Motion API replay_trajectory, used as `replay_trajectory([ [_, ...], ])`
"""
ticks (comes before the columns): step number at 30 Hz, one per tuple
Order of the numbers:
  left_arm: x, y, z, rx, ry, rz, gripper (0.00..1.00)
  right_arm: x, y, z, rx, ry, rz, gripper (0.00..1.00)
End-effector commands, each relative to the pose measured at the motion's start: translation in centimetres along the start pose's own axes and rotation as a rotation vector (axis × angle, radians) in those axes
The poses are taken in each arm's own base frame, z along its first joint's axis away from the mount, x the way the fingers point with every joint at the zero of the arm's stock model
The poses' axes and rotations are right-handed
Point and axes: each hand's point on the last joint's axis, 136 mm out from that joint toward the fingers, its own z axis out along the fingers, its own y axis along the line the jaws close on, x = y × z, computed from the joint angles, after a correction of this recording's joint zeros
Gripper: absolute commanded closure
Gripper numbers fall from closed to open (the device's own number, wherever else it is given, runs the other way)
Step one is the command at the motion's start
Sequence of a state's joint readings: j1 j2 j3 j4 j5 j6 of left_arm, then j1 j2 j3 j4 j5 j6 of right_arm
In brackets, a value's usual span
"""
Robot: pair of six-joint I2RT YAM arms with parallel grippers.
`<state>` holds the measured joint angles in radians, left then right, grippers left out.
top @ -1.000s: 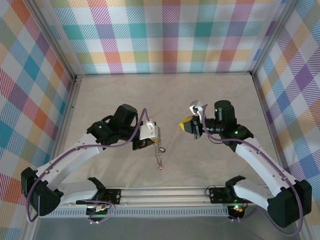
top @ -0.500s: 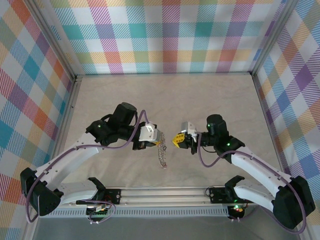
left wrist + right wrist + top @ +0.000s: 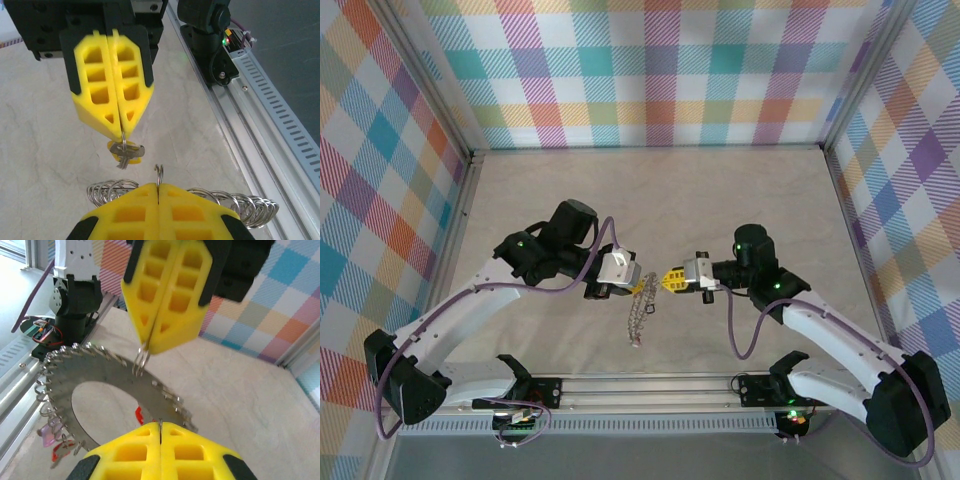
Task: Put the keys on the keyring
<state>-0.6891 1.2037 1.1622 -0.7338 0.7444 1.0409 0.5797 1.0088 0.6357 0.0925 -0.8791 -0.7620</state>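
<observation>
My left gripper (image 3: pixel 635 282) (image 3: pixel 158 186) is shut on the keyring (image 3: pixel 638 318), a silvery coiled loop that hangs below it. In the left wrist view the coils (image 3: pixel 112 189) spread to both sides of my yellow fingers, and a thin wire end (image 3: pixel 159 172) sticks up from the tip. My right gripper (image 3: pixel 669 280) (image 3: pixel 160 424) faces it, almost tip to tip, shut on the small ring of a yellow-headed key (image 3: pixel 125 151). In the right wrist view the keyring (image 3: pixel 100 371) curves wide, with red keys (image 3: pixel 140 415) on it.
A metal rail (image 3: pixel 650 385) with both arm bases runs along the near edge. Plaid walls (image 3: pixel 650 70) close in the beige table (image 3: pixel 660 190) on three sides. The right arm's base (image 3: pixel 210 40) stands close behind the right gripper in the left wrist view.
My right gripper has swung down and left with the key until its tip nearly meets the left gripper. The left gripper has shifted slightly, and the hanging keyring swung with it.
</observation>
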Motion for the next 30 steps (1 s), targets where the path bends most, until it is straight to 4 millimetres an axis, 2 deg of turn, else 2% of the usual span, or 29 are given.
replay_trajectory([
  [1, -1.8, 0.3, -0.7, 0.004, -0.062, 0.049, 1.00, -2.3, 0.3, 0.0, -0.053, -0.063, -0.096, 1.00],
  [12, -1.9, 0.8, -0.3, -0.001, -0.075, 0.042, 1.00, -3.4, 0.7, 0.8, -0.110, -0.063, -0.142, 1.00],
  [30, -2.2, 0.9, -0.2, 0.012, -0.088, 0.043, 1.00, -2.5, 0.7, 1.9, -0.106, 0.005, -0.212, 1.00],
])
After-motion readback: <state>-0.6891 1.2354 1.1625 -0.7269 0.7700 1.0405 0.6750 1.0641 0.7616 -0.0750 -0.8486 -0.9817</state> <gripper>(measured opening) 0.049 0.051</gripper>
